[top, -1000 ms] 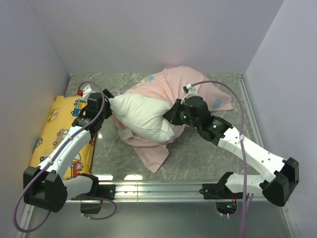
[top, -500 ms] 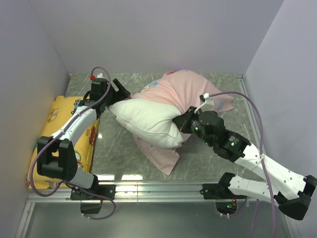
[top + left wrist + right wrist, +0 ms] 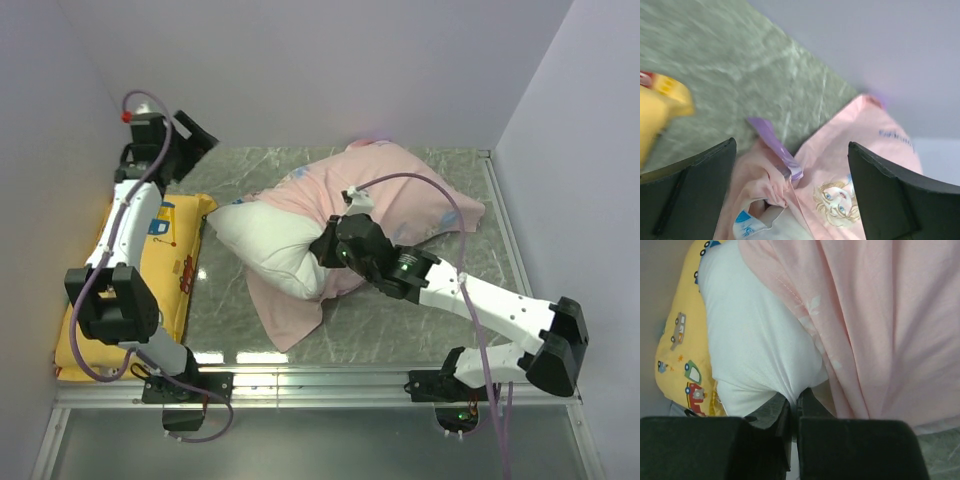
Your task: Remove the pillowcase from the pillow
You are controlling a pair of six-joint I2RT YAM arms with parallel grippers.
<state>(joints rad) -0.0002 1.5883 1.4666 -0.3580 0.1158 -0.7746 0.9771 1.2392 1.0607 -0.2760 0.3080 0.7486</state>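
Mid-desk (image 3: 380,330): pillow (image 3: 268,243), left end out of pillowcase (image 3: 400,195), which trails right and back. Second pillow (image 3: 130,290) lies along the desk's left edge, just beside.

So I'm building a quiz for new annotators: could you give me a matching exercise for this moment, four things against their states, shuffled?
Things:
1. pillowcase
2. pillow
3. left hand
4. right hand

States:
A. open, holding nothing
B. white, its left part bared
C. shut on a pinch of the pillow
D. pink, covering part of the pillow

Pairs: 1-D, 2-B, 3-A, 4-C
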